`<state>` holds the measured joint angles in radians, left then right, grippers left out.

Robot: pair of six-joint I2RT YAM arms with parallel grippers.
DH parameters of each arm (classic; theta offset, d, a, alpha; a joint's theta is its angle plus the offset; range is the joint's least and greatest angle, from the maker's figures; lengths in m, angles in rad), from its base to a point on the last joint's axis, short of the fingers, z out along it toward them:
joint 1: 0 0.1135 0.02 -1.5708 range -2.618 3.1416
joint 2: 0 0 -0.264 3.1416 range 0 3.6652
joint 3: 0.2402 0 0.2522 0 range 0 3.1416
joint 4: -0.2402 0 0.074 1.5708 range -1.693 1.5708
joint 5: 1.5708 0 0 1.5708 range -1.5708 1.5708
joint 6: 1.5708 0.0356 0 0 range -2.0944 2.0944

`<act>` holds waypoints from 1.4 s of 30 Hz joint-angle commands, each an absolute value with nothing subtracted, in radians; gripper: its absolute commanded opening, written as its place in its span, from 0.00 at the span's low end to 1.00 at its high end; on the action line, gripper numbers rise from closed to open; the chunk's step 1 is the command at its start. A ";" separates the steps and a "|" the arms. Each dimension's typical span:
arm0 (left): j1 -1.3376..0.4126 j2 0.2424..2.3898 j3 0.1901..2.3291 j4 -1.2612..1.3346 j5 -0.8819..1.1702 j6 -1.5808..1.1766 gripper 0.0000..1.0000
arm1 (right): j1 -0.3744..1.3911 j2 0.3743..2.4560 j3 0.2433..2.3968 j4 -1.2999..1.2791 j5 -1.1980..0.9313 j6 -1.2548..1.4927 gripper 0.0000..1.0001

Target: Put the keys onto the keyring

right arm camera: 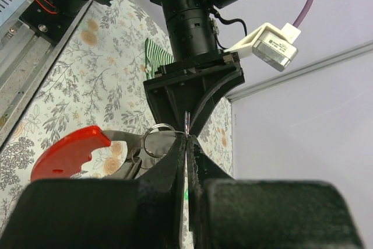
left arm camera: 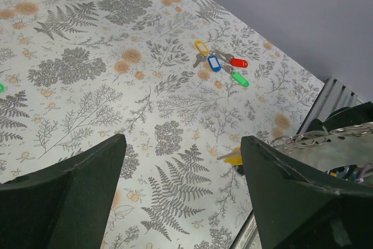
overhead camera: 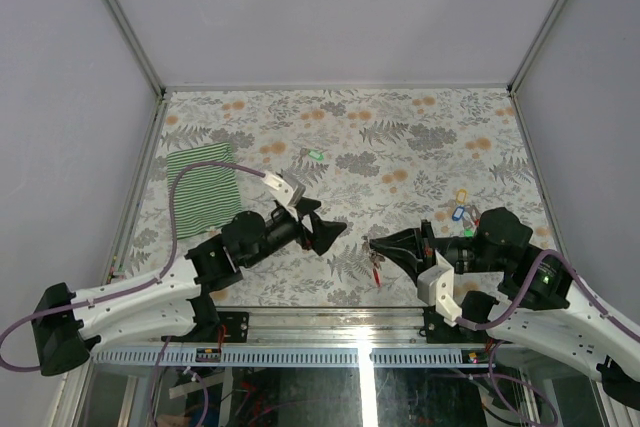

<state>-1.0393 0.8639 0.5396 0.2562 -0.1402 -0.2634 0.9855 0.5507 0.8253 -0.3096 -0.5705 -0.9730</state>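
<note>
Pinches the keyring tight in the right gripper. Points the left gripper, jaws wide apart, at it. Finds the keys bunched on the table, nearer the right gripper than the left.

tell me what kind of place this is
Probably a robot lab test cell: grey walls on a metal frame box in a floral-covered table, with the left arm and right arm bolted at its near edge.

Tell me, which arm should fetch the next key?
Probably left: the left gripper is open and empty, while the right gripper is shut on the keyring. The keys lie loose.
</note>
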 commanded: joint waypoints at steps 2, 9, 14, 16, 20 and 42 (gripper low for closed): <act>-1.031 0.891 0.542 0.339 -0.167 -0.236 0.82 | 0.986 0.556 0.871 -0.263 -0.597 -0.991 0.00; -0.947 0.994 0.632 0.242 -0.119 -0.284 0.82 | 0.985 0.550 0.786 -0.131 -0.452 -0.693 0.00; -0.844 1.143 0.769 0.088 -0.019 -0.319 0.83 | 0.985 0.556 0.790 -0.135 -0.281 -0.404 0.00; -0.817 1.206 0.835 0.031 0.004 -0.325 0.83 | 0.986 0.563 0.794 -0.153 -0.247 -0.321 0.00; -0.781 1.323 0.960 -0.069 0.007 -0.338 0.85 | 0.985 0.568 0.804 -0.192 -0.194 -0.203 0.00; -0.506 1.940 1.526 -0.480 -0.213 -0.492 0.94 | 0.985 0.843 1.084 -0.632 0.068 0.164 0.00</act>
<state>-0.5282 1.8900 1.4525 -0.3965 -0.1379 -0.4599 0.9855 0.8104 1.0019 -0.5945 0.0422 0.0998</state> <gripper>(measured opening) 0.939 0.010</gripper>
